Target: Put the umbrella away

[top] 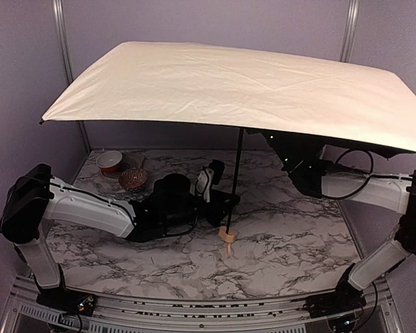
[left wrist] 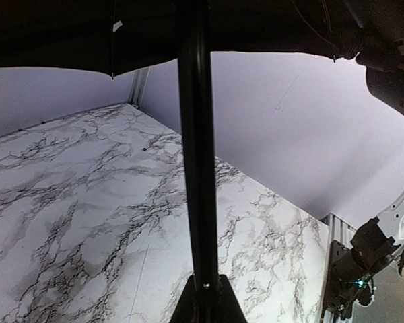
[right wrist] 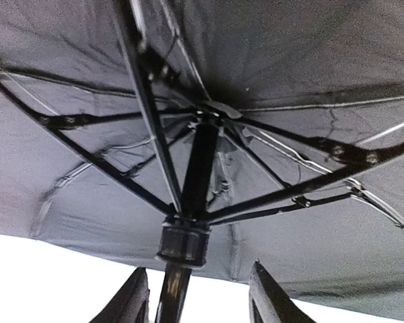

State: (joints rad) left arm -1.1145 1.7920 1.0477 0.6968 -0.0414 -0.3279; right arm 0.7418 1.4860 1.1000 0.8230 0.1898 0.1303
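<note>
The umbrella stands open and upright, its cream canopy (top: 236, 83) spread over the table. Its thin black shaft (top: 236, 173) runs down to the tan wooden knob (top: 227, 237) just above the marble. My left gripper (top: 224, 201) is shut on the shaft low down; in the left wrist view (left wrist: 207, 306) the shaft (left wrist: 196, 168) rises from between the jaws. My right gripper (right wrist: 198, 299) is open under the black underside (right wrist: 310, 81), just below the runner (right wrist: 183, 243). The shaft passes between its fingers (right wrist: 131, 299), nearer the left one, untouched. In the top view the canopy hides its tip.
A small white bowl (top: 109, 161) and a brown patterned bowl (top: 132, 178) sit at the back left of the marble table (top: 284, 236). Metal frame posts (top: 64, 41) stand at the back corners. The canopy edge overhangs the right arm (top: 360, 187).
</note>
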